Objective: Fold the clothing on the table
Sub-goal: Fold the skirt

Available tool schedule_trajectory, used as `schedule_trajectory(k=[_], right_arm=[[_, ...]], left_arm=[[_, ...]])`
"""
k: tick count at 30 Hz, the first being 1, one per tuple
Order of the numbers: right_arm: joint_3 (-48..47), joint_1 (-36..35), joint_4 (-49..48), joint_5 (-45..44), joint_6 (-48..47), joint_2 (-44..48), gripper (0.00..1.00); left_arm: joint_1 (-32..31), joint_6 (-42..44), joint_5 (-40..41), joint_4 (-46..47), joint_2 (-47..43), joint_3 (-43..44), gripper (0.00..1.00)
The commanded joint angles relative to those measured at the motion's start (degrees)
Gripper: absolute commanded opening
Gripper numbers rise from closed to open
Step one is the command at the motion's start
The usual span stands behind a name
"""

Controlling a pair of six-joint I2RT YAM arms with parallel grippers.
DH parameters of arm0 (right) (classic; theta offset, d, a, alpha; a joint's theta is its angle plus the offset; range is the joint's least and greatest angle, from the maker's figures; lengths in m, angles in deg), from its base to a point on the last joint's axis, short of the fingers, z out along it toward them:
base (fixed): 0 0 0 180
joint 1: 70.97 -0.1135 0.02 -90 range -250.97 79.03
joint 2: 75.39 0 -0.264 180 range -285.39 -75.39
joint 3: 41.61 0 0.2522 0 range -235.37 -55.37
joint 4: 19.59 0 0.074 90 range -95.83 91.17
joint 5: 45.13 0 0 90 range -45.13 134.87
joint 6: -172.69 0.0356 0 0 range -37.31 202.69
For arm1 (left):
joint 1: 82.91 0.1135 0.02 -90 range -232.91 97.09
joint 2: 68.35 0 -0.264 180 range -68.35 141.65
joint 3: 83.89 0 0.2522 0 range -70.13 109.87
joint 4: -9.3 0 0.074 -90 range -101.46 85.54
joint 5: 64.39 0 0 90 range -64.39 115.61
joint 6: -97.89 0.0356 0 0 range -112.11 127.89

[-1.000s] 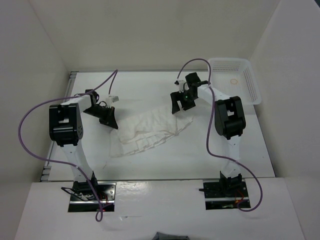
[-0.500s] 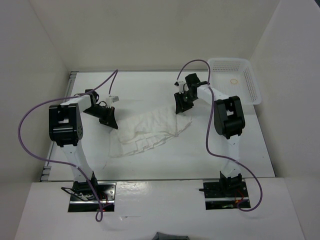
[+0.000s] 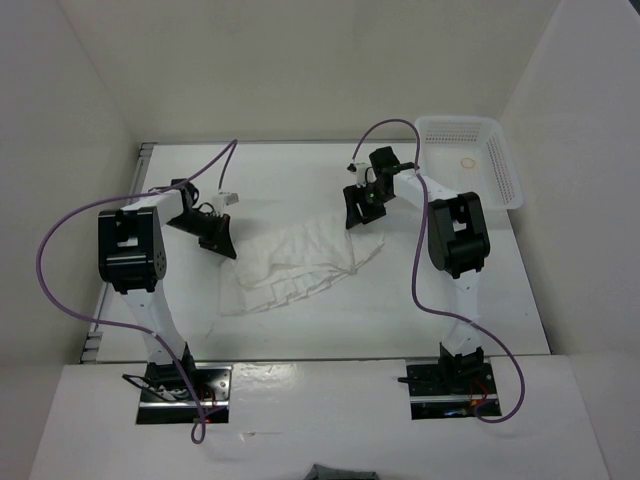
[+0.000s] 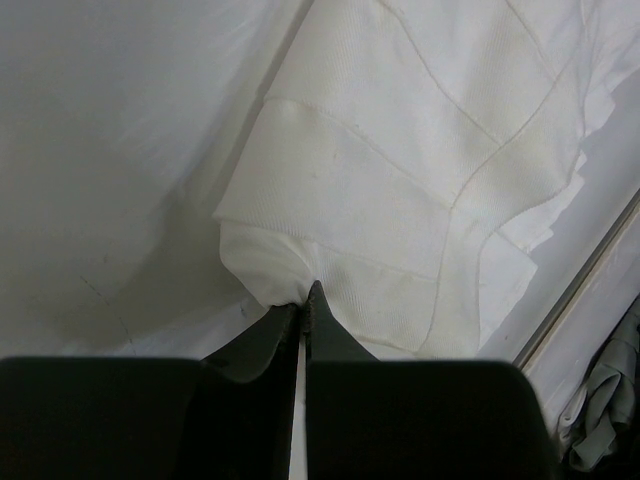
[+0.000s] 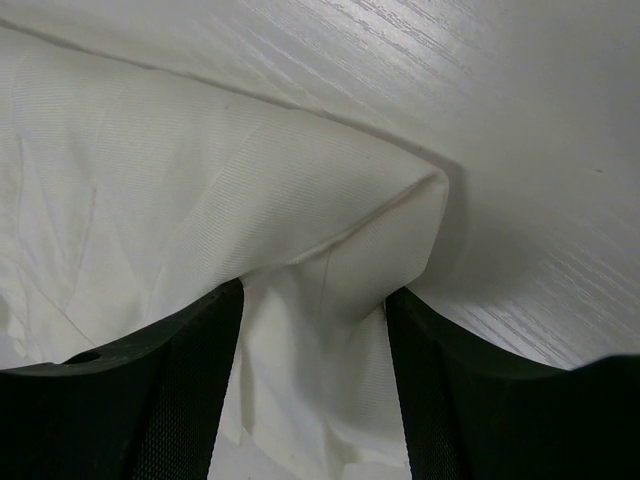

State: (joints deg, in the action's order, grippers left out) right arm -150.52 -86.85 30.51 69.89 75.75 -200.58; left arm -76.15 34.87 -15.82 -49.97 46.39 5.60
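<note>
a white table (image 3: 300,175) walled in white on three sides, with a basket (image 3: 507,170) at its far right corner. the clothing (image 3: 300,262) lies rumpled mid-table between the two arms, partly doubled over, so the fold looks begun but far from neat. this seems the grasping step, with both ends taken before a lift. the left gripper (image 4: 305,300) is pressed together, pinching the cloth's left edge at a bunched corner. the right gripper (image 5: 315,300) stands spread, its fingers (image 5: 170,400) straddling the right corner, cloth lying between them but not clamped. next, i judge, the right must close on that corner, catching all layers, then both lift and carry one edge across.
</note>
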Motion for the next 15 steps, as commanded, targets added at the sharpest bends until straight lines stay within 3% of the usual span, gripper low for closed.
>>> schedule_trajectory(k=[1,10,15], right_arm=[[-0.56,-0.91,1.37,1.62,-0.36,-0.50,0.65],[-0.03,-0.38,1.90,1.62,-0.88,1.52,0.65],[1.64,2.69,2.42,7.48,-2.63,2.84,0.69]], left_arm=[[-0.52,1.85,-2.95,-1.59,-2.41,-0.14,0.04],[-0.52,2.37,-2.95,-2.12,-1.89,-0.14,0.05],[-1.05,2.90,-3.48,-2.65,-1.89,-0.14,0.05]])
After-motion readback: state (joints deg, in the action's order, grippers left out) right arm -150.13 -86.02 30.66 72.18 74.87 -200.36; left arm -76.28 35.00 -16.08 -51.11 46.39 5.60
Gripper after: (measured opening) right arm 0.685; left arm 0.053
